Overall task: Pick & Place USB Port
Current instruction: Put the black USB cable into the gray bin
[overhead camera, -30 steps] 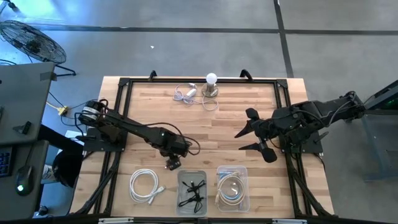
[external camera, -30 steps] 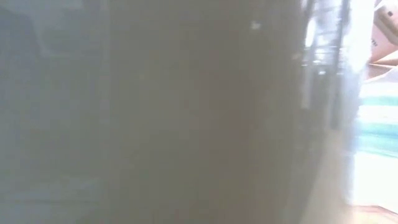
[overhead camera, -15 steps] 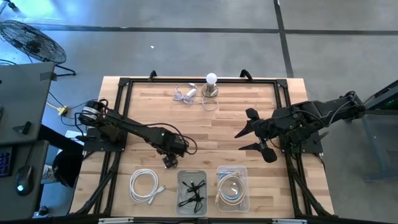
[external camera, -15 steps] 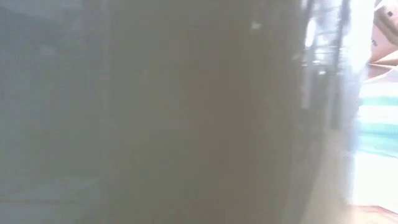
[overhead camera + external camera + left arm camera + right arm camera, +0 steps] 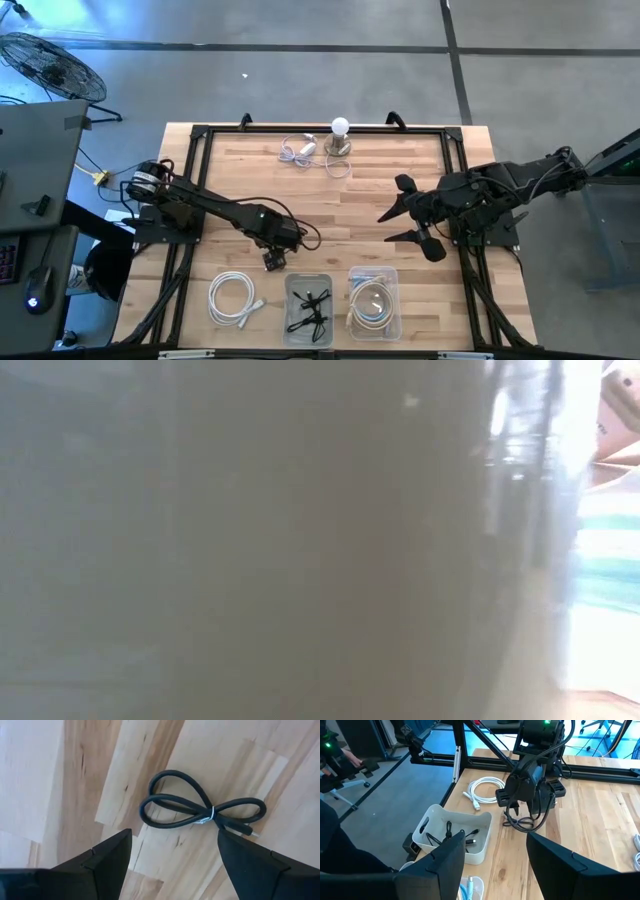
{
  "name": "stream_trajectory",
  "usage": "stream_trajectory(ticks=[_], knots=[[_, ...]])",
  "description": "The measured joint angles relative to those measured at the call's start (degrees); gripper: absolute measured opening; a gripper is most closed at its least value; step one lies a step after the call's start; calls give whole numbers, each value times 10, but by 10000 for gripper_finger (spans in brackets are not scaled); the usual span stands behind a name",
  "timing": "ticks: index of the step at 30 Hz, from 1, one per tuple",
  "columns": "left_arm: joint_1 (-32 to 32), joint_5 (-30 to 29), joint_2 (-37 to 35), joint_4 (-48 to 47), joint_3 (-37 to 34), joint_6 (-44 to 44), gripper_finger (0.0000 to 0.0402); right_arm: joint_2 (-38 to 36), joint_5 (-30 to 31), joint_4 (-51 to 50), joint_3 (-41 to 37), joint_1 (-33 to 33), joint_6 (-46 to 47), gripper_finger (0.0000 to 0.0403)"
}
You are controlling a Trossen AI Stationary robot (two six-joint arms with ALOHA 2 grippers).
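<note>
left gripper (image 5: 172, 852) | jaws spread, black cable (image 5: 200, 810) lies just ahead between them | light, floppy, likely slippery | grip at tied middle | right gripper (image 5: 405, 224) spread, waiting

Even bright light overhead and at both wrists; low view mostly blurred, dim.

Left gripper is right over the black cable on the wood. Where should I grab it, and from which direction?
Take the black cable at its pinched middle, where a small tie bundles the strands between the two loops. It lies flat on the table, so probably come straight down with the left gripper, open fingers straddling that waist. The loops and plug end would likely slip.
</note>
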Motion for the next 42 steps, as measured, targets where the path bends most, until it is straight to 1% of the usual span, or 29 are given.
stream_trajectory(ticks=[2,6,12,18,20,27,32,34,35,37,40,41,42], knots=[[0,8,0,0,0,-8,289,0,0,0,0,0,1,204],[0,33,0,3,0,-57,289,0,0,0,0,0,5,204],[0,24,0,13,0,-98,289,0,0,0,0,0,5,204],[0,11,13,10,0,-201,289,0,-8,0,0,0,14,204],[-1,24,28,39,1,-215,289,0,-12,0,0,0,14,204],[-1,74,72,102,0,-222,289,0,-48,-13,0,0,14,204],[-1,81,94,101,3,-218,284,-2,-56,-31,0,0,14,204],[0,88,96,88,4,-205,262,-4,-57,-35,0,0,14,204],[0,91,101,83,3,-194,240,-5,-59,-37,0,0,14,204],[0,88,103,74,3,-181,177,-5,-69,-39,0,0,14,204],[0,75,103,67,3,-146,48,-6,-76,-39,0,0,14,204],[0,73,103,68,6,-138,26,-6,-77,-40,0,0,14,204],[0,74,105,75,9,-134,21,-6,-76,-40,0,0,14,204]])
